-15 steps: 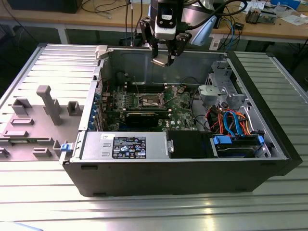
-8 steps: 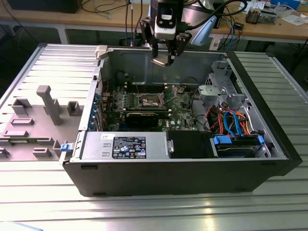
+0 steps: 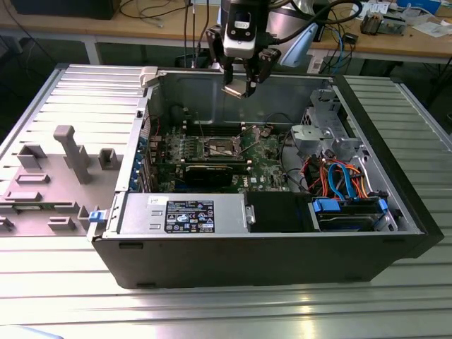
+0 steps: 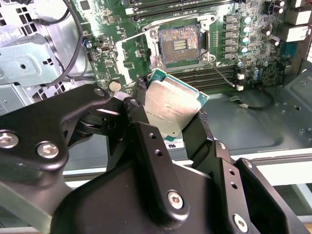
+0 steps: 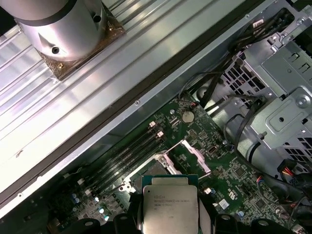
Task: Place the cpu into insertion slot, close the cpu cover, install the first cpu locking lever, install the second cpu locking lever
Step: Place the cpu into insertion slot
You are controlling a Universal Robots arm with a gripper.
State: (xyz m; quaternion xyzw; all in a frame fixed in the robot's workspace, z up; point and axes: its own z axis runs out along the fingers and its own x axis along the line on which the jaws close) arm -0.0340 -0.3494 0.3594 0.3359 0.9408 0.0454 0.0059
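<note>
1. Exterior view: the end effector (image 3: 245,85) hangs high over the open computer case (image 3: 212,258), well above the socket (image 3: 224,147) on the motherboard (image 3: 268,152).
2. Second wrist view: the fingers (image 4: 146,139) pinch the cpu (image 4: 173,109) by its edges. It is tilted and apart from the socket, whose pins are bare.
3. First wrist view: the cpu sits in the grip above the board, and the cpu cover (image 5: 192,153) looks swung up. My judgement: placing, the cover and both levers are all left to do.

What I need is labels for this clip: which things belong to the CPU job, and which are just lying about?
Job: cpu, gripped in the hand; empty socket.
Lying about: power supply; drive cables; grey plastic fixtures.
</note>
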